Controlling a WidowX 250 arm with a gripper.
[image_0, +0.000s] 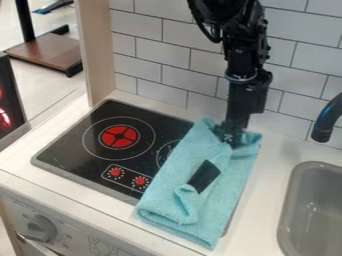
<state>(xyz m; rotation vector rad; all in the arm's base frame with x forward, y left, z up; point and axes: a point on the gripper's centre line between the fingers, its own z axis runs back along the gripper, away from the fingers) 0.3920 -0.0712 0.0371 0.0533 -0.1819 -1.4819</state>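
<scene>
The black two-finger gripper (229, 137) is seen at the far end of the light-blue, soft fabric cloth (230, 210), pointed down into its bunched folds; whether it is open or closed on the fabric cannot be told. The cloth is laid over the right part of the black, flat stovetop (70, 155) and the white counter (257, 215), with most of it stretched out nearer than the gripper. On its middle, a small dark oblong piece (204, 176) is seen, partly bordered by a fold. To the right, a grey, rounded sink basin (288, 212) is set into the counter, with a dark curved faucet (323, 128) placed at its far side.
</scene>
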